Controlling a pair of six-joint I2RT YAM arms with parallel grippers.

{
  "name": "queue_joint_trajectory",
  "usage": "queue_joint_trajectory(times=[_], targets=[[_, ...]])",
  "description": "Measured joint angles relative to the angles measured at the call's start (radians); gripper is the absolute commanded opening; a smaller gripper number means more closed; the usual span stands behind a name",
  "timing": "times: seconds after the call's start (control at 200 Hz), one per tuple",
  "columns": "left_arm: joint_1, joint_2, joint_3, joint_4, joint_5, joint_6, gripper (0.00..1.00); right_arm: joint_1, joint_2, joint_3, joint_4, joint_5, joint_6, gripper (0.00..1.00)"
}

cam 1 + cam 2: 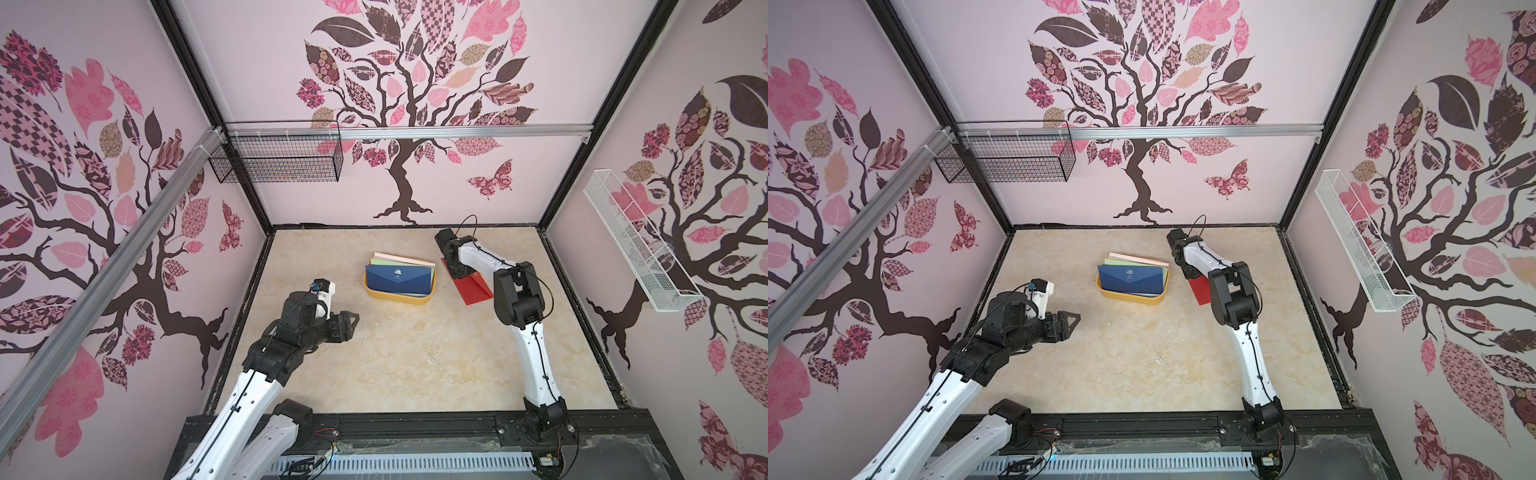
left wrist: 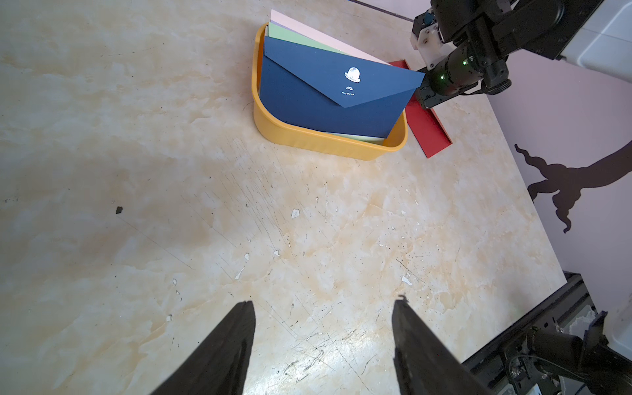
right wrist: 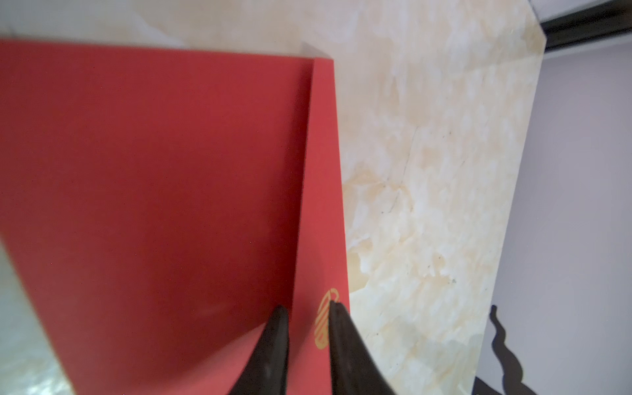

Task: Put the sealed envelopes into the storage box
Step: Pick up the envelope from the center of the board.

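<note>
Red envelope lies on the counter just off the box's right end, flap up, long axis skewed roughly crosswise to the box's. Right gripper is at its far end, jaws nearly together by the emblem; can't tell if it's gripped. Left gripper is apart and empty, well off the box's other side.

In both top views the right arm covers part of the red envelope and hides its own fingertips. In the right wrist view the envelope is cut by the picture's edges and blurred, and whether the right gripper pinches it is not clear. Under the navy envelope the other envelopes show only edges; its small writing is unreadable.
</note>
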Motion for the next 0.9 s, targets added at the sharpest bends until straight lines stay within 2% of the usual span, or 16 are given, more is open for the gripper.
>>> queue_joint_trajectory(times=[0.19, 0.56, 0.77, 0.9], targets=[[0.000, 0.000, 0.000, 0.000, 0.000, 0.000, 0.68, -0.004, 0.000, -0.002, 0.002, 0.011, -0.009, 0.00], [0.000, 0.002, 0.000, 0.003, 0.000, 0.000, 0.68, -0.005, -0.024, -0.092, 0.034, 0.030, -0.005, 0.00], [0.000, 0.039, 0.013, -0.007, 0.002, 0.000, 0.68, -0.005, -0.251, -0.342, 0.083, 0.029, -0.015, 0.00], [0.000, 0.095, 0.100, -0.051, 0.004, -0.002, 0.69, -0.002, -0.452, -0.512, 0.120, 0.041, -0.016, 0.00]])
